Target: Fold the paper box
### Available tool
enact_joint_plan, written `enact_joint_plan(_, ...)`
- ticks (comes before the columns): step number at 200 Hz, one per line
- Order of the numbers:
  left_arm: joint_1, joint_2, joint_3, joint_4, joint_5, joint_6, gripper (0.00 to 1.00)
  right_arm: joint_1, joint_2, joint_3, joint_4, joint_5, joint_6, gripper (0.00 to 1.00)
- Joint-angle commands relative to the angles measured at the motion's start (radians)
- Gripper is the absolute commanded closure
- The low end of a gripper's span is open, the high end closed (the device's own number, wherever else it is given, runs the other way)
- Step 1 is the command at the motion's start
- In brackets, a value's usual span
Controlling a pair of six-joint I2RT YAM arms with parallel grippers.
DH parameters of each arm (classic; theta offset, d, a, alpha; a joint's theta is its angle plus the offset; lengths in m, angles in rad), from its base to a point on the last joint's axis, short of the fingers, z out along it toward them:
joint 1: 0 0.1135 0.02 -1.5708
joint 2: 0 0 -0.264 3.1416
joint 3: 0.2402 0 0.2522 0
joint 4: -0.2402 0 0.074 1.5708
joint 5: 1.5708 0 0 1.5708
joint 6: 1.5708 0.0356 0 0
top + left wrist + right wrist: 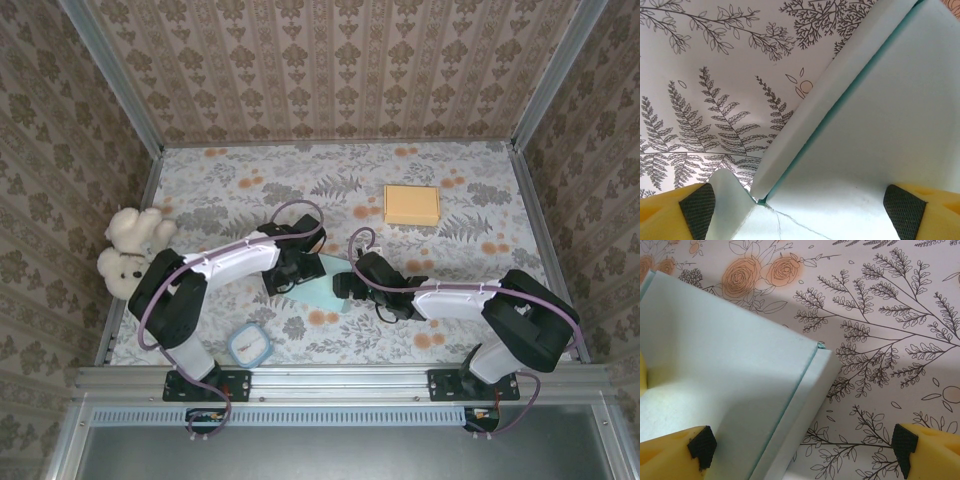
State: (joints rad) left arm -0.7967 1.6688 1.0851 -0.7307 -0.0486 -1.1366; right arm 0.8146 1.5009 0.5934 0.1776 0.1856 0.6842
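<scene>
A pale green paper box [322, 283] lies part-folded at the middle of the flowered table [450, 170], between the left arm [225, 262] and the right arm [455, 298]. The left arm's jaws stand wide open over a raised flap [805, 125]. The right arm's jaws, also wide open, hang over the box's opposite edge. A teddy bear [130, 250] sits at the table's left edge.

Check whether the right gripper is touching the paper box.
Cannot tell. Right wrist view: the open right gripper straddles the paper box edge, one pad over it, contact or gap unclear.
</scene>
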Motion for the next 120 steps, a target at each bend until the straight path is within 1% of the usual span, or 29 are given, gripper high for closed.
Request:
enact_joint_plan(1, 0.003, 0.006, -0.041, 0.025, 0.037, -0.027, 0.05, -0.002, 0.018, -0.017, -0.009, -0.020, 0.005, 0.06)
enact_joint_plan(39, -0.002, -0.004, -0.056, 0.047, 0.064, -0.053, 0.06, -0.002, 0.023, -0.015, -0.008, -0.020, 0.008, 0.06)
enact_joint_plan(120, -0.008, -0.004, -0.074, 0.080, 0.140, -0.102, 0.06, -0.002, 0.043, -0.010, 0.011, -0.035, 0.021, 0.06)
